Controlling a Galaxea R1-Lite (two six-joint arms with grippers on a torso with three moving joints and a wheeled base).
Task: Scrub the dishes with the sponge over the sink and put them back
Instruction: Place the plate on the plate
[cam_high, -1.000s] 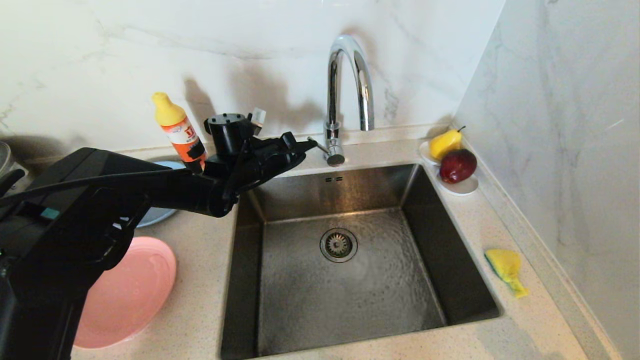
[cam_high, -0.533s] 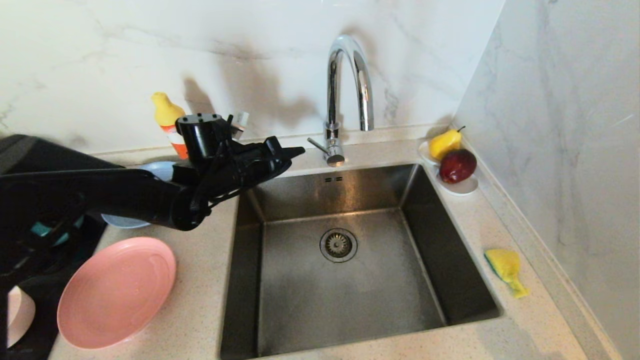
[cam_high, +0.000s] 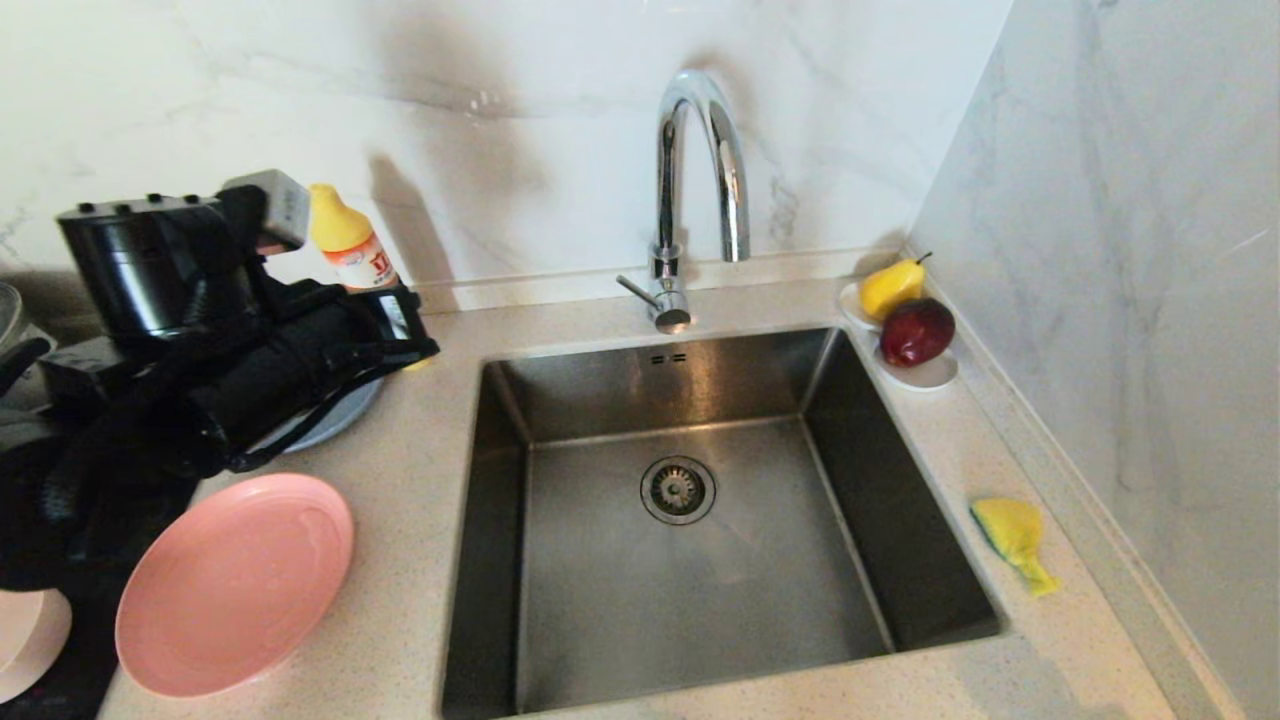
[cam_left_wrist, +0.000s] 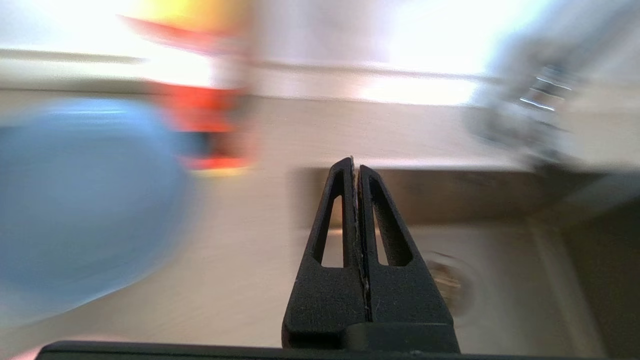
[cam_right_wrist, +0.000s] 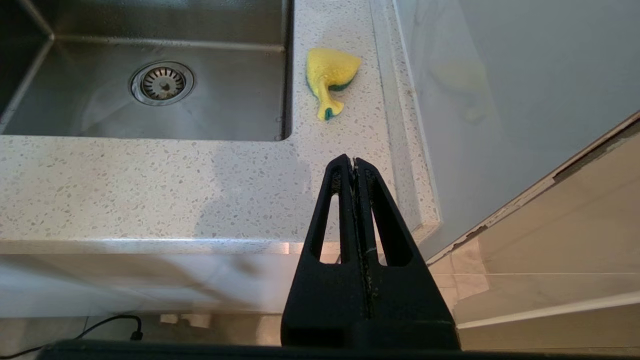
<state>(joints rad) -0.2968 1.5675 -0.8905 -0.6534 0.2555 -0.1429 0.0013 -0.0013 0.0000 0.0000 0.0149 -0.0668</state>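
Observation:
My left gripper (cam_high: 425, 348) is shut and empty. It hangs over the counter left of the sink (cam_high: 650, 385), just past the grey-blue plate (cam_high: 340, 418), which my arm partly covers. In the left wrist view the shut gripper (cam_left_wrist: 356, 162) points toward the sink's edge, with the blurred plate (cam_left_wrist: 75, 200) beside it. The salmon-pink plate (cam_high: 235, 580) lies nearer the front, and a pale bowl (cam_high: 25, 640) shows at the corner. The yellow and green sponge (cam_high: 1010, 540) lies crumpled on the counter right of the sink. My right gripper (cam_right_wrist: 354, 161), shut and empty, stays in front of the counter edge, short of the sponge (cam_right_wrist: 330, 75).
A chrome gooseneck tap (cam_high: 690, 190) rises behind the sink. An orange bottle with a yellow cap (cam_high: 350, 250) stands against the back wall by my left arm. A white saucer (cam_high: 925, 375) with a pear (cam_high: 890, 285) and an apple (cam_high: 915, 330) sits at the back right corner.
My left arm has drawn back to the left, from the sink's back left corner to over the grey-blue plate. The pink plate now shows whole. The gripper stayed shut.

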